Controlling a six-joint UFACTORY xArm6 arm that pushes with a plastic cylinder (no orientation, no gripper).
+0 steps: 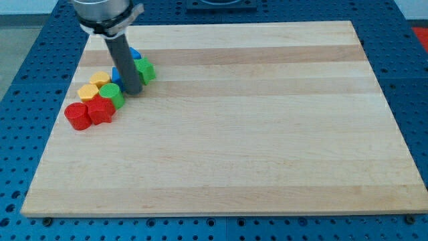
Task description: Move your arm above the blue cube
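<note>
My dark rod comes down from the view's top left, and my tip rests on the board among a cluster of blocks. A blue block shows just behind the rod, and another bit of blue shows at the rod's left, mostly hidden. Which one is the cube I cannot tell. A green block sits right of the rod. A second green block touches the tip's left side.
Two yellow blocks lie left of the rod. Two red blocks sit at the cluster's lower left. The wooden board lies on a blue perforated table.
</note>
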